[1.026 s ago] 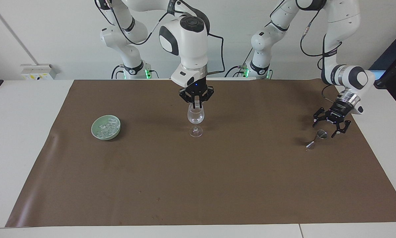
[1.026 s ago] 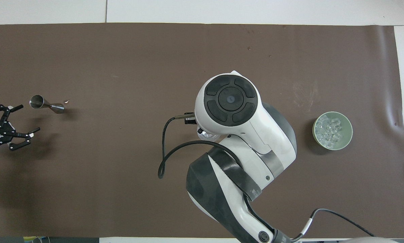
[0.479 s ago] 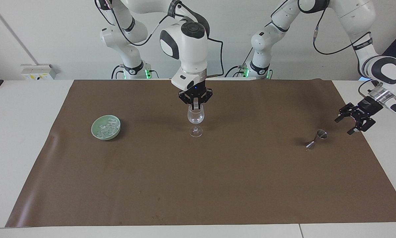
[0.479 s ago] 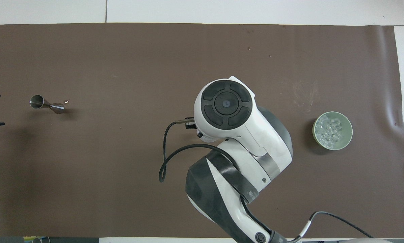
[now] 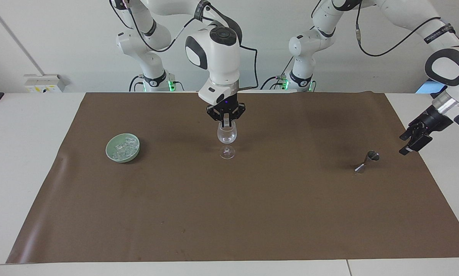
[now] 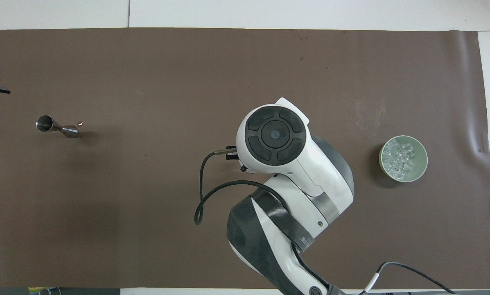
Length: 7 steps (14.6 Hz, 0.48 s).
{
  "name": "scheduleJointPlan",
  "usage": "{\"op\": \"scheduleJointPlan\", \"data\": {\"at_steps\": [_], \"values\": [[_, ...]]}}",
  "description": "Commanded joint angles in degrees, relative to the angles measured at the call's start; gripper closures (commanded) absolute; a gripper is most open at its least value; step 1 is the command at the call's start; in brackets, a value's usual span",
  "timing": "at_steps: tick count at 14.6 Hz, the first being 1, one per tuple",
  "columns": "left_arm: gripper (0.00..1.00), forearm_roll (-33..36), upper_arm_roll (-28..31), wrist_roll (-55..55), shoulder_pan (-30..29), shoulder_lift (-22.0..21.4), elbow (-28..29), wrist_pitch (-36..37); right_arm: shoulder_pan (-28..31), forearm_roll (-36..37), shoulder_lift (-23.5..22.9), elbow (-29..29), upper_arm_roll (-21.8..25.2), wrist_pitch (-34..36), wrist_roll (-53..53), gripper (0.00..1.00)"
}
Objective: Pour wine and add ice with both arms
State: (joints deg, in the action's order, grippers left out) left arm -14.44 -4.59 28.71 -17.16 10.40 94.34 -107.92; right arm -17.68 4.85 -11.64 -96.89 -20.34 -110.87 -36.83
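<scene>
Ice [image 5: 122, 148] lies heaped in a pale green bowl [image 5: 110, 153] toward the right arm's end of the desk [image 5: 22, 161], about midway between the edge at the robots and the opposite edge, on the brown mat [image 5: 229, 214]. Well apart from it, near the middle of the mat, a wine glass [image 5: 227, 141] stands upright with the right claw [image 5: 227, 123] directly over its mouth, fingertips a little apart and dipped to the rim. Something small and pale shows between them (whether it is a cube of ice I cannot tell). The overhead view gives no help, since the arm's wrist hides the glass.

My judgement is that the step in hand is the adding of ice: the claw is placed to drop a piece into the glass. The next move would call for easing the fingers apart without knocking the rim, then lifting straight up clear of the glass.

Toward the left arm's end, a small metal jigger [image 5: 367, 161] stands upright on the mat. The left claw [image 5: 414, 138] hangs over that edge of the mat, spread wide and empty, on the move.
</scene>
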Motion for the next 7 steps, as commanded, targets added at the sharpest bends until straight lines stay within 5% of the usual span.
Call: {"op": "scheduleJointPlan", "data": {"at_steps": [1, 7], "values": [[0.00, 2.40, 0.72, -0.67, 4.84, -3.79, 1.11, 2.01, 0.28, -0.10, 1.44, -1.81, -0.22, -1.28, -0.43, 0.66], [0.00, 8.03, 0.55, -2.86, 15.39, -7.05, 2.17, 2.37, 0.37, -0.02, 0.39, 2.74, -0.22, 2.66, -0.34, 0.66]]}}
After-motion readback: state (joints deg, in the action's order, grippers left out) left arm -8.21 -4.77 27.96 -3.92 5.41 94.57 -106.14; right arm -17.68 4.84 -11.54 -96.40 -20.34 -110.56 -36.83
